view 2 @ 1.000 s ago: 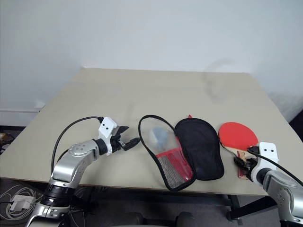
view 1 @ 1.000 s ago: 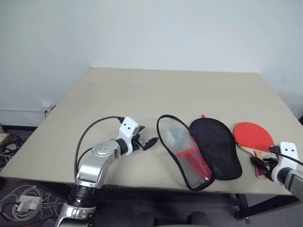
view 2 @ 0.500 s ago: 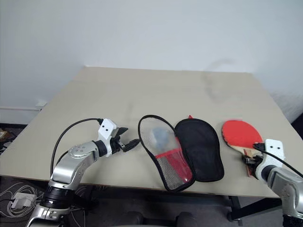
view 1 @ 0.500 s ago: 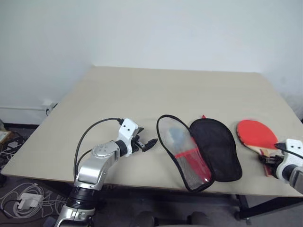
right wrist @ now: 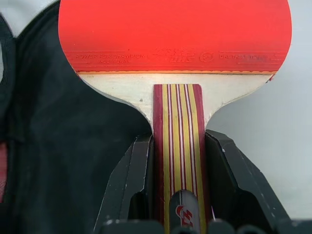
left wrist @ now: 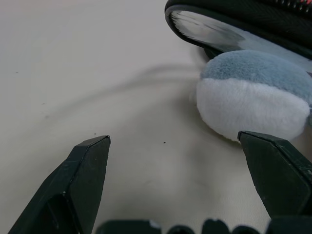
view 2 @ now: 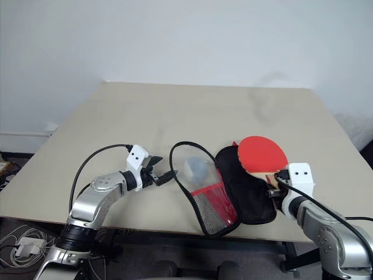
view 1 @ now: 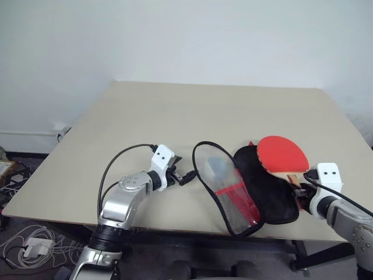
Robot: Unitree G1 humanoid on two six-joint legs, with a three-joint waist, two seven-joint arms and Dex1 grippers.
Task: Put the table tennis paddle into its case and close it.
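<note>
From your head camera, your left arm is bent in low over the near side of the table [view 1: 175,111], elbow down by the edge, and the left gripper [view 1: 187,175] points across toward the open case [view 1: 247,186], stopping just short of its black piping. Your right arm comes in from the near right corner with the right gripper [view 1: 298,191] clamped on the paddle's handle, holding the table tennis paddle [view 1: 282,154] up so the red face sits over the case's black-lined half. The case lies unzipped flat, mesh half on your left, lined half on your right, its narrow end almost at the table's near edge. Loads of bare tabletop behind and to the left of it.

Left wrist view: both fingers [left wrist: 83,180] are spread wide with nothing between them, bare table under them. Some soft blue-and-white round thing [left wrist: 253,97] sits just beside the case rim, can't tell what it is.

Right wrist view: fingers squeezed on either side of the striped handle [right wrist: 178,141], the paddle's head is cut off at the frame edge, black lining underneath on one side and table on the other
</note>
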